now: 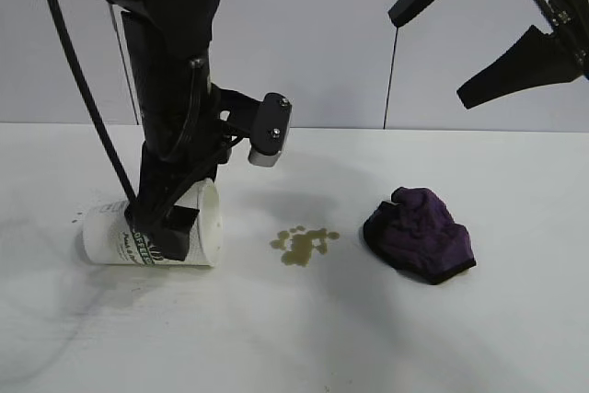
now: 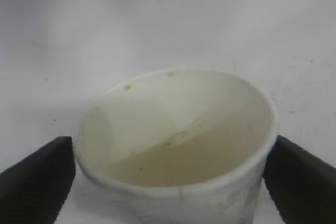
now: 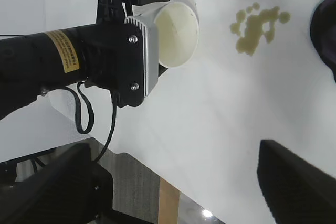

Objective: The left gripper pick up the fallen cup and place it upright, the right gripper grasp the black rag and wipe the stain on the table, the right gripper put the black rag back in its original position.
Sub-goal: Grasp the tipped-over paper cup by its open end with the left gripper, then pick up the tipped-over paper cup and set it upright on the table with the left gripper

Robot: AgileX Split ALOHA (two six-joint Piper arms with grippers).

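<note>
Fingers (image 2: 37, 179) of the left gripper (image 1: 168, 227) stand spread astride the cup (image 1: 147, 232), lying sideways on the worktop (image 1: 304, 338) beside the stain (image 1: 304, 244). Step one: squeeze, lift, upend. The right gripper (image 1: 488, 39) hangs spread above the rag (image 1: 421, 235).

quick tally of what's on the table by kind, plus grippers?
cup: 1, lying on its side
black rag: 1
stain: 1
grippers: 2, the left gripper open astride the cup, the right gripper open, held high above the rag side
Total: 5
</note>
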